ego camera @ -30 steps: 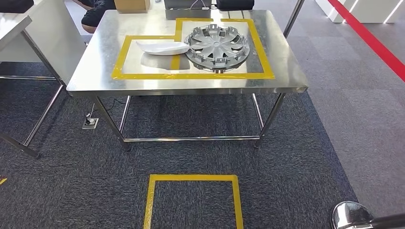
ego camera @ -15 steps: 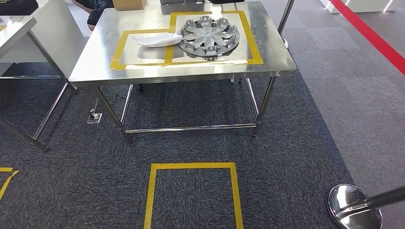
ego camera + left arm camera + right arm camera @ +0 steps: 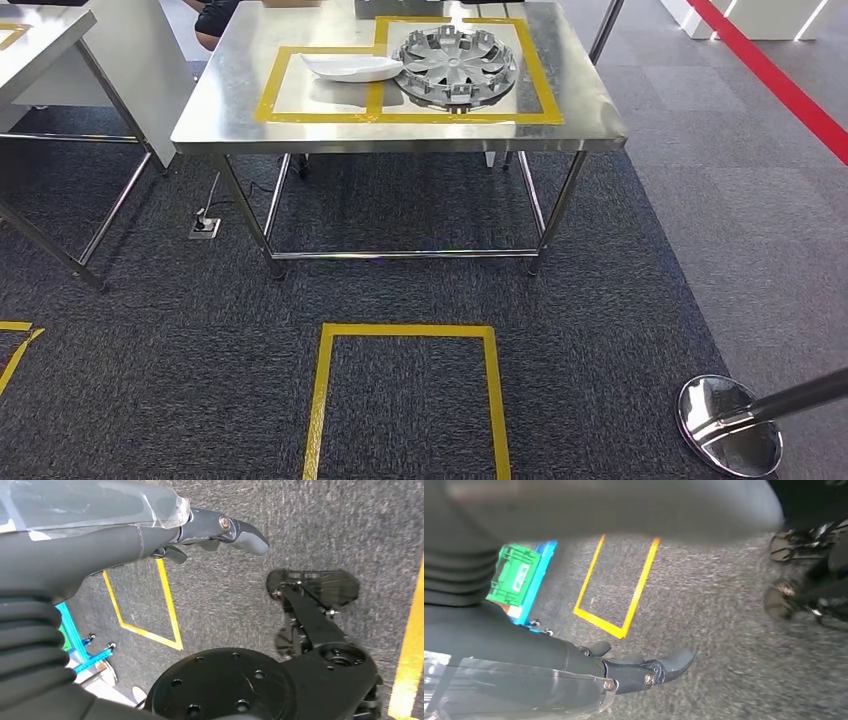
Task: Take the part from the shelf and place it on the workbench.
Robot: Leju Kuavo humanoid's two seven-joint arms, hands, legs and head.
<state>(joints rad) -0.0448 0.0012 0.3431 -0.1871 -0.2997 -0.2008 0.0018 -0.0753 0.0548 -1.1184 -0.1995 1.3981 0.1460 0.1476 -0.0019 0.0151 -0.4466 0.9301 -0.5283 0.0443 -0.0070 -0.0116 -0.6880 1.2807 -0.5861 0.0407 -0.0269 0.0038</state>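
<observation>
Dark carpet (image 3: 420, 290) all around, and up at 12 o'clock in the head view stands the steel workbench (image 3: 400, 135), marked off in yellow tape. Two pieces are on it: a white part (image 3: 352, 66) lying in the taped box toward 11 o'clock, its tip right against the rim of a silver wheel cover (image 3: 457, 65) sitting at 12. A yellow floor square (image 3: 322, 400) lies at 6 o'clock, and a chrome stanchion base (image 3: 728, 424) at 4.

Both arms hang down. The left hand (image 3: 200, 525) carries nothing, thumb (image 3: 245, 532) stretched out over the carpet, fingers loose and touching nothing. Same story for the right hand (image 3: 634, 672): relaxed, unclosed, empty. Beyond it shows a blue-framed shelf (image 3: 536, 580) with a green crate (image 3: 516, 575).

My read: with parts lying on the bench, empty hands and the robot standing well back from the table, the placing looks done, or another fetch is coming up. If it is a fetch, the next move calls for turning toward that shelf, squaring up to it, and raising an empty hand to the part there.
</observation>
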